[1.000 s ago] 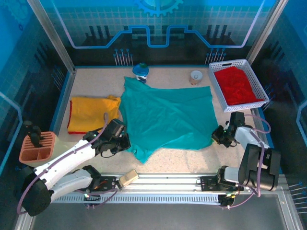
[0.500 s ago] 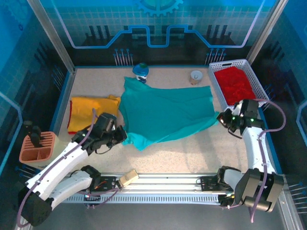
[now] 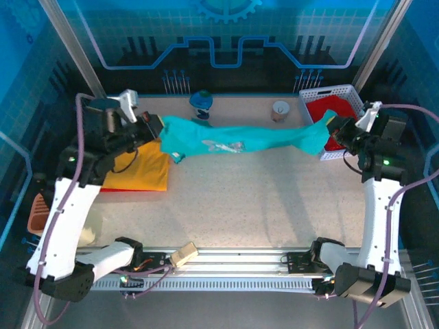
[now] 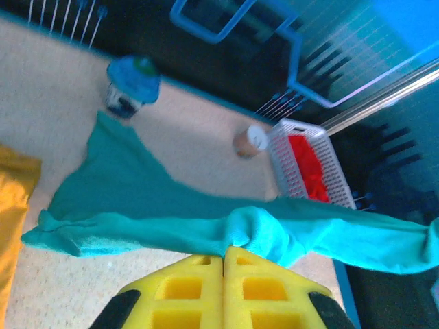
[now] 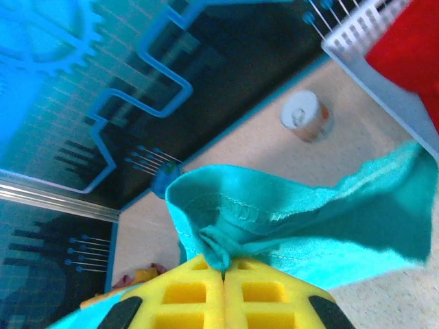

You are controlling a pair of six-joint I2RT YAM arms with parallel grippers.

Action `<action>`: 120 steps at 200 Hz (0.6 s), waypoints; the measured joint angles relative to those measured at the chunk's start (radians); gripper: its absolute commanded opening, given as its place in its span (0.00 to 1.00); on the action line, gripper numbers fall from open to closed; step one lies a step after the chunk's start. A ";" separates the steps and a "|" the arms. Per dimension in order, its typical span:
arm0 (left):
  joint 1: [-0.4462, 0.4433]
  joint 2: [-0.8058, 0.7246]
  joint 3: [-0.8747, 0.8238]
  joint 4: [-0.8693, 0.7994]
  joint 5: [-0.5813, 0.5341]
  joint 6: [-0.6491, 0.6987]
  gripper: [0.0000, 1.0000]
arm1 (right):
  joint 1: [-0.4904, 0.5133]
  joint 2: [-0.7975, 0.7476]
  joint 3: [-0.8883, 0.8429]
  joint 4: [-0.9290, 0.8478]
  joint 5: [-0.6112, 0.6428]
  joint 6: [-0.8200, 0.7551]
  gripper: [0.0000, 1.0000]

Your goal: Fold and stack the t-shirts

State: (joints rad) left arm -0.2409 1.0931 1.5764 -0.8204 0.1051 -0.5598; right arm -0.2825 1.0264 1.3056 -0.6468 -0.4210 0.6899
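Note:
The teal-green t-shirt (image 3: pixel 236 141) hangs stretched in the air across the back of the table, white lettering facing up. My left gripper (image 3: pixel 156 128) is shut on its left end (image 4: pixel 267 229), raised above the folded yellow t-shirt (image 3: pixel 137 168). My right gripper (image 3: pixel 334 127) is shut on the shirt's right end (image 5: pixel 226 247), next to the basket. The red t-shirt (image 3: pixel 334 110) lies in the white basket (image 3: pixel 322 92), also seen as red cloth (image 4: pixel 307 168) in the left wrist view. A second red layer peeks out under the yellow shirt.
A blue-green small object (image 3: pixel 201 103) and a small cup (image 3: pixel 280 110) stand at the back of the table. A terracotta holder (image 3: pixel 38 216) sits off the left edge. Blue walls close in the table on three sides.
Both arms have lifted and moved back and apart, raising the teal shirt from flat on the table to a taut band in the air.

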 measured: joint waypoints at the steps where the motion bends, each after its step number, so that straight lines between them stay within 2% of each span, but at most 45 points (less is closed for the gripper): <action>1: 0.000 0.000 0.008 -0.003 0.001 0.003 0.00 | 0.000 -0.003 0.003 0.001 -0.002 -0.001 0.00; 45: 0.000 -0.090 0.117 -0.063 0.053 0.090 0.00 | 0.002 -0.185 0.027 -0.027 -0.012 -0.011 0.00; 76: 0.000 -0.137 0.231 -0.106 0.122 0.099 0.00 | 0.053 -0.242 0.176 -0.125 0.037 -0.082 0.00; 120: 0.000 -0.138 0.503 -0.147 0.190 0.088 0.00 | 0.115 -0.282 0.394 -0.241 0.126 -0.147 0.00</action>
State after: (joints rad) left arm -0.2413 0.9554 2.0792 -0.9672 0.2951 -0.4717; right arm -0.1677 0.7448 1.6993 -0.8883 -0.2951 0.5430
